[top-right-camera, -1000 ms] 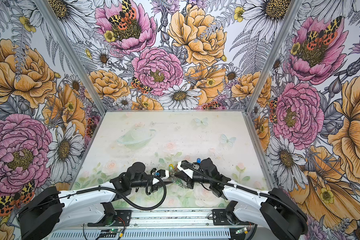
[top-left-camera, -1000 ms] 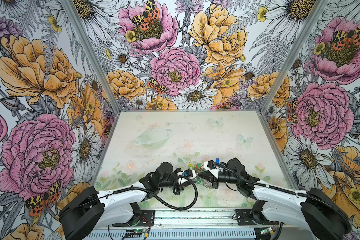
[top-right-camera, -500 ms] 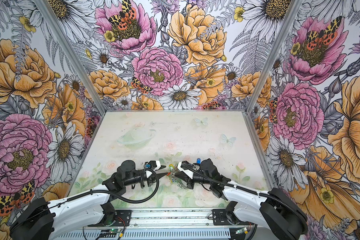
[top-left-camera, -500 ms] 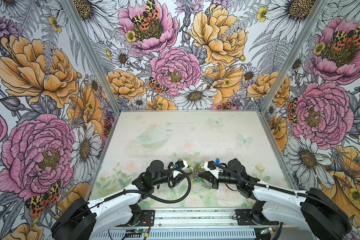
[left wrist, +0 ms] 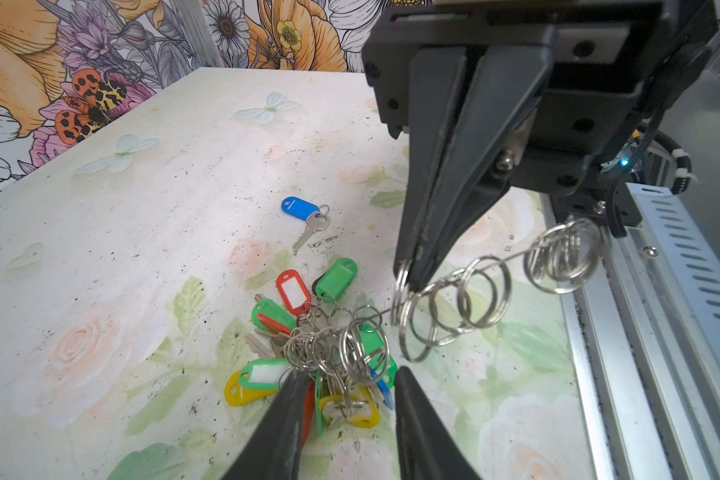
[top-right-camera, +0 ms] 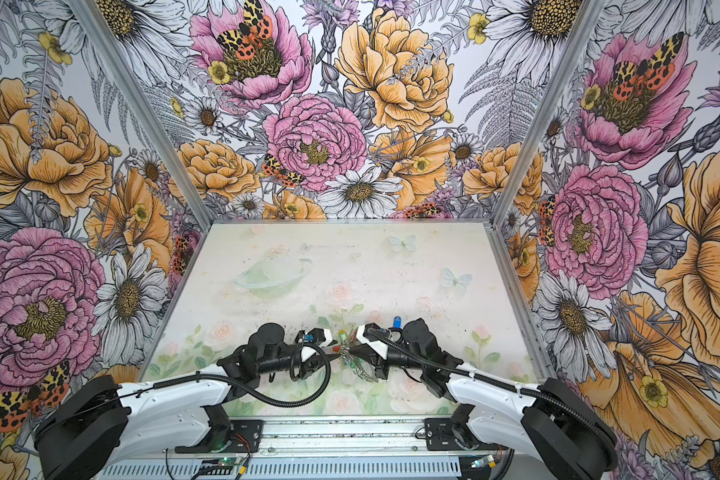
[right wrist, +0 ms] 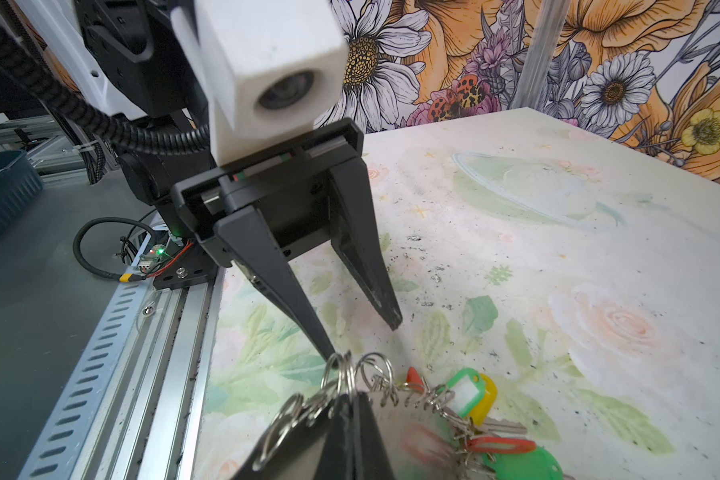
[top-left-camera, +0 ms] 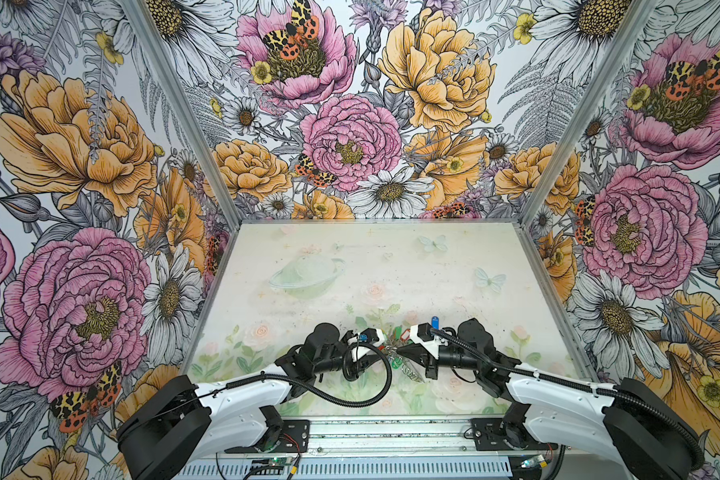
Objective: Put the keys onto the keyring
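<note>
we saw flower-print walls (top-left-camera: pixel 350 137) closing in a pale table (left wrist: pixel 142 249) printed with faint roses and butterflies and speckled with dark grit. a metal rail (left wrist: pixel 624 332) ran along its near edge, and a dark blue tub (right wrist: pixel 1 187) sat off the table beyond it. in both top views the two arms met near the front middle, and their wrists and cables hid most of what lay between them.

the keys (left wrist: pixel 321 365) lay bunched on the table near the front edge. they were green, red, yellow and blue plastic tags with white label windows, tangled with small silver rings and a few metal keys. one blue tag (left wrist: pixel 300 208) with a single key lay apart, farther back. the keyring (left wrist: pixel 516 256) showed to us edge-on as a thin grey line held above the table. it was strung with silver rings, and one end dipped into the bunch.

the right claw (left wrist: pixel 412 282) had its fingers pressed together, clamped on the keyring among those rings. the left claw (left wrist: pixel 348 374) had its fingers spread apart, straddling the bunch and gripping nothing. one fingertip (right wrist: pixel 329 351) sat against the rings.
</note>
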Controlling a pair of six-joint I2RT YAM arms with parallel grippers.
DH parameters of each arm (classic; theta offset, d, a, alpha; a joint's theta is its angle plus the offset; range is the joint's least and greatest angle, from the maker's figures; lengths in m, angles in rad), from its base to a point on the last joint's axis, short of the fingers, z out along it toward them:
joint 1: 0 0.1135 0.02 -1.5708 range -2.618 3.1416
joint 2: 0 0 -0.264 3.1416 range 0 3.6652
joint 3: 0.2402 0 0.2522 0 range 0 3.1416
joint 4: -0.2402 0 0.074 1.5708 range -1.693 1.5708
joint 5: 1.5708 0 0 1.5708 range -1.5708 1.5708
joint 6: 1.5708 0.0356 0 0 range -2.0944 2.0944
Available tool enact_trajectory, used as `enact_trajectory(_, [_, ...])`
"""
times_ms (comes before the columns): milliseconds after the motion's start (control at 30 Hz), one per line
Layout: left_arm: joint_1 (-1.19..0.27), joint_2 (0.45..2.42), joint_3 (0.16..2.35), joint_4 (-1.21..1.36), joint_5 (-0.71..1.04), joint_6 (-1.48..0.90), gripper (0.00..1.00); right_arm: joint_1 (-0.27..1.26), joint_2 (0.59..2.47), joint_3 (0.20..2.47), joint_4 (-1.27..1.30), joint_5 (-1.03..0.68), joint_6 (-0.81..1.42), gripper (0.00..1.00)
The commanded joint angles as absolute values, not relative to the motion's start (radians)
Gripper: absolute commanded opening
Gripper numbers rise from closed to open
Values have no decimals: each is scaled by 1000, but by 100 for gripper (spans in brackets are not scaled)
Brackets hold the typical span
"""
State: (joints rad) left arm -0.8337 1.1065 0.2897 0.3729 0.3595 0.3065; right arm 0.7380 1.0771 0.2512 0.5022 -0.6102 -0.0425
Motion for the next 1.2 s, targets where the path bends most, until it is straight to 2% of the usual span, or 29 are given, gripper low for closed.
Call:
enact_trajectory(0, [-832,1106,318,377,333,321,38,738,1062,252,569,-642,-31,0])
enact_trajectory(267, [-831,1123,328,384,340,316,38,741,1078,256,571,-651,-32,0])
enact_trajectory(633, [-834,1071,308,412,440,300,37,744,1088,263,559,-641,-43,0])
enact_trajectory(1167, [-844,1112,334,413,511,288,25,757,1091,269,552,-646,-46,0])
